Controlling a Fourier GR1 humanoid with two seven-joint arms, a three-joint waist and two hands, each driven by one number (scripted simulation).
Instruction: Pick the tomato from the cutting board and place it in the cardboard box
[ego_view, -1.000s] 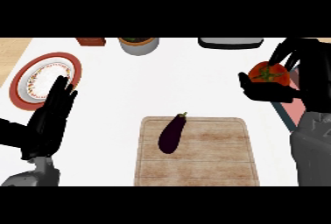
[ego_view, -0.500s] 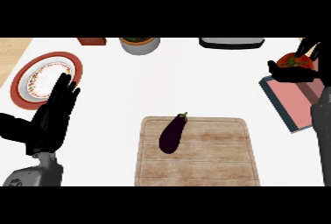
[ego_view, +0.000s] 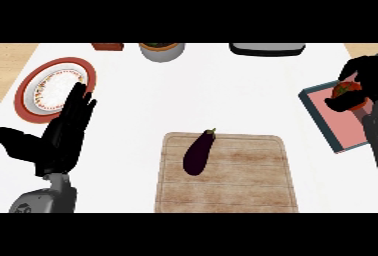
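Note:
My right hand (ego_view: 359, 75) is at the right edge, its fingers curled round the red tomato (ego_view: 347, 90). It holds the tomato over the cardboard box (ego_view: 332, 122), which shows a pinkish inside and a grey rim and is partly cut off by the view's edge. The wooden cutting board (ego_view: 229, 175) lies in the lower middle with only a dark purple eggplant (ego_view: 197, 152) on it. My left hand (ego_view: 63, 135) rests open at the left, fingers up, beside the plate.
A red-rimmed plate (ego_view: 53, 87) lies at the far left. A grey pot (ego_view: 162, 51), a small brown object (ego_view: 108, 46) and a dark tray (ego_view: 266, 48) stand along the back edge. White countertop stretches between the board and the back row.
My right hand has carried the tomato further right and slightly lower, from above the box's far left corner to over the box's inside. The left hand has barely shifted.

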